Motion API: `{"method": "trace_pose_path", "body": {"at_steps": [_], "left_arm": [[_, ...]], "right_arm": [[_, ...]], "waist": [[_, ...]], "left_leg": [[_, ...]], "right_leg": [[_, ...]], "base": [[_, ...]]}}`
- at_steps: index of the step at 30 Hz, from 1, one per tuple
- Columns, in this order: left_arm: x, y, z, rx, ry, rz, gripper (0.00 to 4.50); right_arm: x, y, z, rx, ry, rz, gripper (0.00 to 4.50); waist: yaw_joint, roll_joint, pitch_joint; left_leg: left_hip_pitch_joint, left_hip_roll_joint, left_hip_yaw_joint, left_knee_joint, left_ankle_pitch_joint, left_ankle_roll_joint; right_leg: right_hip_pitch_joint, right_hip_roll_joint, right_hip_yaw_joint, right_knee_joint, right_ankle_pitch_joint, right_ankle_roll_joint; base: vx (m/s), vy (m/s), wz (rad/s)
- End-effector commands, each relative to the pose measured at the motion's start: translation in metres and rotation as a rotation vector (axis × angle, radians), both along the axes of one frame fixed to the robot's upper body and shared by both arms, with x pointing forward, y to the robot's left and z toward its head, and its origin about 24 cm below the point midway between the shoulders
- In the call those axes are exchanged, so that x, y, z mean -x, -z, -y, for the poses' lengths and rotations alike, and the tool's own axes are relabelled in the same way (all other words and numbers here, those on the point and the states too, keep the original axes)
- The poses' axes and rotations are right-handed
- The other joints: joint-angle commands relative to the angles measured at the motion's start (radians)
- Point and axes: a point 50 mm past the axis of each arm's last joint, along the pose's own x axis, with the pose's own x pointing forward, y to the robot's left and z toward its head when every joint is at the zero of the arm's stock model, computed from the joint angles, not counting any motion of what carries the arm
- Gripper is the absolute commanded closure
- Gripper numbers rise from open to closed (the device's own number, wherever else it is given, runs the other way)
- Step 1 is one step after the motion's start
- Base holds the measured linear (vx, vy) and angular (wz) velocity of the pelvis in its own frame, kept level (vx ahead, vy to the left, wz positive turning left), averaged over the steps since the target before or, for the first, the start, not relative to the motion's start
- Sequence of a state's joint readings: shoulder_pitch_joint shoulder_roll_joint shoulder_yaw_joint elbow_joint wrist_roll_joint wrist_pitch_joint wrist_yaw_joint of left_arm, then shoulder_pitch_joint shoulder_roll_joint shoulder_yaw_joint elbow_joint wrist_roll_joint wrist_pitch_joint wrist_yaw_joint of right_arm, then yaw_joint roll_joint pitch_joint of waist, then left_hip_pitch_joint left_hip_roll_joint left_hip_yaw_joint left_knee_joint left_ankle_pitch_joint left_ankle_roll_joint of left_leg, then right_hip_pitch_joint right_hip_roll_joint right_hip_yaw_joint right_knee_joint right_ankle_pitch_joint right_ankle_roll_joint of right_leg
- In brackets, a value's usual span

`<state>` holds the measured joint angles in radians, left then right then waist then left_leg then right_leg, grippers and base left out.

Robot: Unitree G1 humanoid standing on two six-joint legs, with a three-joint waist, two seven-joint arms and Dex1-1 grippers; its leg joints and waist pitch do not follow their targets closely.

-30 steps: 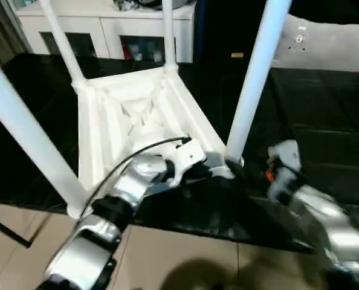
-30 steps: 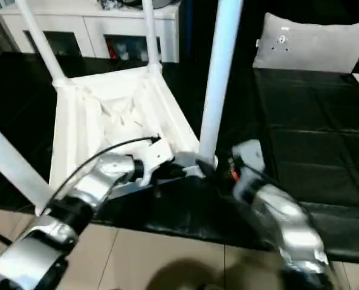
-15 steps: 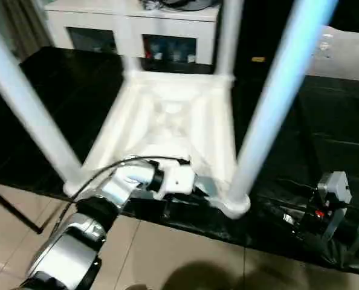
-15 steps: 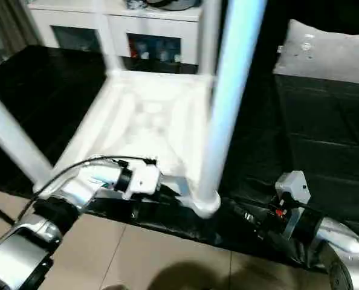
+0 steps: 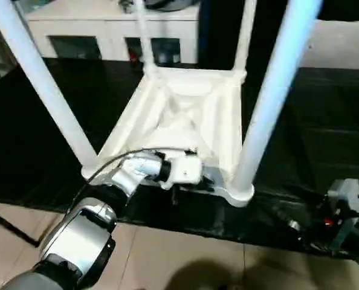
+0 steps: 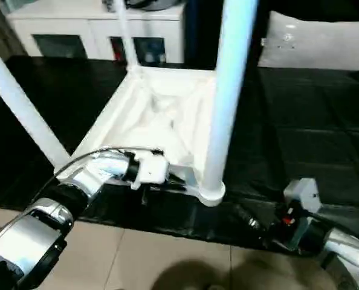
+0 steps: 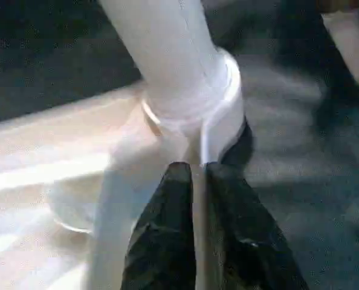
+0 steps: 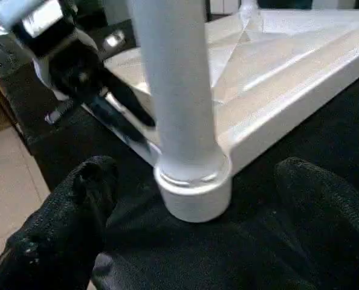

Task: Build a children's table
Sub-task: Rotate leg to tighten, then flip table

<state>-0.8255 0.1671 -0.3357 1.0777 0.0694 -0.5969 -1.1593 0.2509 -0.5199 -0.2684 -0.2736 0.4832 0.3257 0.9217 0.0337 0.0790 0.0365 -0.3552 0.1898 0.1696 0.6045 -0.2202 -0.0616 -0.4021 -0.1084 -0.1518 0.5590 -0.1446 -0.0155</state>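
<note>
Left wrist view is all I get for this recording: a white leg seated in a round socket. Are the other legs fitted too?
Observer: Yes. In the head view, four legs stand up from the upturned table top. Yours is the near one on the robot's right.
Operator: Where is the right gripper?
Observer: The right gripper is open. Its fingers are spread wide, just short of that leg's socket, and do not touch it.
Operator: What is the table resting on?
Observer: A black surface, with a white cabinet behind it.
</note>
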Motion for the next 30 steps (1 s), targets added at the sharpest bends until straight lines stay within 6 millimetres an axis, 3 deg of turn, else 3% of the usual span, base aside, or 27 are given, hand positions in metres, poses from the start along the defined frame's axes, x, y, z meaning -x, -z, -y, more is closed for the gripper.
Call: {"method": "trace_pose_path", "body": {"at_steps": [1,3,5,6,7,8,9,10,11,13,15,17,18,19,20,21,22,23,24,25,26,27,28,29,30], "left_arm": [[-0.001,-0.008,-0.010,0.105,-0.024,-0.005,3.66],[-0.002,-0.010,-0.013,0.224,-0.097,-0.054,3.59],[-0.002,-0.010,-0.013,0.224,-0.098,-0.054,3.40],[-0.001,-0.013,-0.018,0.377,-0.209,-0.114,3.21],[0.000,-0.013,-0.020,0.427,-0.249,-0.133,3.21],[0.001,-0.012,-0.024,0.475,-0.322,-0.156,3.18],[0.005,-0.009,-0.030,0.535,-0.414,-0.186,3.03],[0.010,-0.004,-0.037,0.599,-0.526,-0.215,2.89],[0.017,0.000,-0.043,0.639,-0.615,-0.235,2.89],[0.032,0.007,-0.052,0.667,-0.744,-0.233,2.67],[0.046,0.009,-0.057,0.694,-0.849,-0.209,2.57],[0.055,0.009,-0.061,0.699,-0.922,-0.172,2.34],[0.061,0.010,-0.064,0.701,-0.968,-0.146,2.30],[0.072,0.011,-0.069,0.675,-1.035,-0.084,2.28],[0.073,0.011,-0.069,0.673,-1.037,-0.080,2.28],[0.078,0.011,-0.071,0.655,-1.041,-0.071,1.97],[0.080,0.012,-0.072,0.653,-1.049,-0.084,1.97],[0.085,0.014,-0.073,0.649,-1.071,-0.108,1.91],[0.091,0.020,-0.075,0.627,-1.093,-0.124,1.92],[0.097,0.023,-0.076,0.614,-1.109,-0.130,1.87],[0.097,0.023,-0.076,0.614,-1.109,-0.130,1.87],[0.101,0.024,-0.076,0.611,-1.119,-0.127,1.58],[0.102,0.023,-0.077,0.611,-1.126,-0.121,1.58],[0.105,0.022,-0.078,0.616,-1.140,-0.092,1.50],[0.106,0.022,-0.078,0.590,-1.150,-0.060,1.49]], "right_arm": [[0.001,-0.007,-0.006,-0.023,-0.013,0.031,0.00],[0.001,-0.008,-0.014,-0.041,-0.033,0.053,0.00],[0.001,-0.008,-0.014,-0.041,-0.033,0.054,0.00],[0.003,-0.009,-0.027,-0.070,-0.046,0.040,0.00],[0.003,-0.008,-0.031,-0.076,-0.044,0.025,0.00],[0.005,-0.008,-0.037,-0.080,-0.059,0.004,0.00],[0.007,-0.008,-0.043,-0.084,-0.079,-0.012,0.00],[0.010,-0.008,-0.049,-0.085,-0.101,-0.020,0.00],[0.012,-0.006,-0.053,-0.075,-0.114,-0.022,0.00],[0.013,-0.004,-0.058,-0.060,-0.112,-0.031,0.00],[0.014,-0.001,-0.063,-0.050,-0.106,-0.042,0.00],[0.012,0.004,-0.065,-0.038,-0.087,-0.051,0.00],[0.010,0.008,-0.067,-0.028,-0.068,-0.057,0.00],[0.004,0.015,-0.070,0.009,-0.027,-0.075,0.00],[0.003,0.015,-0.071,0.011,-0.025,-0.076,0.00],[-0.002,0.018,-0.074,0.002,-0.007,-0.076,0.00],[-0.003,0.017,-0.076,-0.013,-0.004,-0.067,0.00],[-0.006,0.017,-0.079,-0.030,-0.004,-0.045,0.00],[-0.007,0.018,-0.083,-0.034,-0.009,-0.035,0.00],[-0.007,0.019,-0.088,-0.064,-0.013,-0.051,0.00],[-0.007,0.019,-0.088,-0.064,-0.013,-0.051,0.00],[-0.006,0.019,-0.092,-0.086,-0.012,-0.067,0.00],[-0.006,0.019,-0.093,-0.089,-0.012,-0.072,0.00],[-0.005,0.021,-0.097,-0.082,-0.034,-0.068,0.00],[-0.005,0.021,-0.100,-0.083,-0.056,-0.056,0.00]], "waist": [[0.006,-0.034,-0.060],[0.006,-0.038,-0.059],[0.006,-0.033,-0.058],[0.014,-0.049,-0.071],[0.012,-0.051,-0.055],[0.008,-0.062,-0.058],[0.013,-0.055,-0.054],[0.011,-0.050,-0.058],[0.007,-0.051,-0.051],[-0.001,-0.053,-0.048],[-0.005,-0.052,-0.042],[-0.003,-0.072,-0.040],[-0.004,-0.095,-0.040],[-0.004,-0.100,-0.033],[-0.004,-0.091,-0.028],[-0.008,-0.089,-0.031],[-0.010,-0.089,-0.029],[-0.008,-0.075,-0.034],[-0.014,-0.086,-0.032],[-0.019,-0.090,-0.031],[-0.011,-0.100,-0.026],[-0.002,-0.103,-0.029],[0.000,-0.104,-0.033],[0.008,-0.123,-0.028],[0.021,-0.128,-0.031]], "left_leg": [[-0.014,0.017,-0.008,-0.063,-0.154,0.134],[-0.013,0.021,-0.009,-0.065,-0.161,0.137],[-0.011,0.022,-0.008,-0.066,-0.166,0.136],[-0.014,0.034,-0.014,-0.067,-0.121,0.125],[-0.021,0.033,-0.011,-0.070,-0.123,0.140],[-0.013,0.034,-0.009,-0.070,-0.141,0.139],[-0.013,0.038,-0.011,-0.072,-0.142,0.131],[-0.010,0.044,-0.011,-0.072,-0.147,0.117],[-0.013,0.048,-0.011,-0.075,-0.171,0.106],[-0.006,0.037,-0.008,-0.074,-0.223,0.084],[-0.005,0.039,-0.011,-0.079,-0.258,0.067],[0.000,0.036,-0.010,-0.077,-0.282,0.054],[-0.004,0.039,-0.013,-0.078,-0.277,0.052],[-0.010,0.038,-0.015,-0.081,-0.293,0.046],[0.000,0.037,-0.018,-0.081,-0.313,0.034],[0.001,0.036,-0.023,-0.082,-0.337,0.021],[0.005,0.037,-0.023,-0.083,-0.356,0.019],[0.012,0.044,-0.032,-0.089,-0.374,0.012],[0.003,0.053,-0.035,-0.099,-0.392,0.014],[0.036,0.056,-0.008,-0.087,-0.408,0.001],[0.035,0.041,0.004,-0.088,-0.410,0.006],[0.047,0.032,0.016,-0.080,-0.426,0.030],[0.079,0.030,0.044,-0.057,-0.425,0.021],[0.075,0.020,0.045,-0.031,-0.436,0.044],[0.062,0.016,0.040,-0.019,-0.412,0.064]], "right_leg": [[0.070,-0.043,0.035,-0.093,-0.434,-0.049],[0.068,-0.043,0.037,-0.089,-0.431,-0.055],[0.064,-0.044,0.038,-0.091,-0.438,-0.063],[0.078,-0.054,0.046,-0.062,-0.371,-0.085],[0.069,-0.050,0.046,-0.076,-0.382,-0.088],[0.064,-0.048,0.046,-0.079,-0.404,-0.087],[0.064,-0.051,0.048,-0.076,-0.410,-0.095],[0.066,-0.053,0.048,-0.068,-0.408,-0.096],[0.063,-0.054,0.048,-0.074,-0.431,-0.092],[0.051,-0.046,0.043,-0.093,-0.529,-0.038],[0.048,-0.045,0.040,-0.104,-0.566,-0.011],[0.042,-0.045,0.038,-0.112,-0.609,0.016],[0.044,-0.048,0.037,-0.111,-0.612,0.025],[0.043,-0.049,0.034,-0.119,-0.649,0.046],[0.036,-0.050,0.032,-0.124,-0.668,0.056],[0.040,-0.050,0.027,-0.129,-0.684,0.075],[0.038,-0.048,0.026,-0.135,-0.686,0.080],[0.046,-0.053,0.029,-0.127,-0.624,0.061],[0.052,-0.049,0.033,-0.122,-0.564,0.043],[0.021,-0.029,0.052,-0.144,-0.586,0.051],[0.020,-0.041,0.070,-0.127,-0.595,0.027],[0.010,-0.054,0.091,-0.125,-0.671,0.007],[-0.025,-0.046,0.123,-0.136,-0.710,-0.002],[-0.025,-0.065,0.163,-0.141,-0.789,-0.007],[-0.005,-0.088,0.203,-0.145,-0.819,-0.014]], "base": [[0.000,0.000,0.00],[0.000,0.000,0.00],[0.000,0.000,0.00],[0.000,0.000,0.00],[0.000,0.000,0.00],[0.000,0.000,0.00],[0.000,0.000,0.00],[0.000,0.000,0.00],[0.000,0.000,0.00],[0.000,0.000,0.00],[0.000,0.000,0.00],[0.000,0.000,0.00],[0.000,0.000,0.00],[0.000,0.000,0.00],[0.000,0.000,0.00],[0.000,0.000,0.00],[0.000,0.000,0.00],[0.000,0.000,0.00],[0.000,0.000,0.00],[0.000,0.000,0.00],[0.015,0.047,-0.23],[0.015,0.047,-0.23],[-0.032,0.042,-0.31],[0.011,0.080,-0.51],[0.011,0.080,-0.51]]}}
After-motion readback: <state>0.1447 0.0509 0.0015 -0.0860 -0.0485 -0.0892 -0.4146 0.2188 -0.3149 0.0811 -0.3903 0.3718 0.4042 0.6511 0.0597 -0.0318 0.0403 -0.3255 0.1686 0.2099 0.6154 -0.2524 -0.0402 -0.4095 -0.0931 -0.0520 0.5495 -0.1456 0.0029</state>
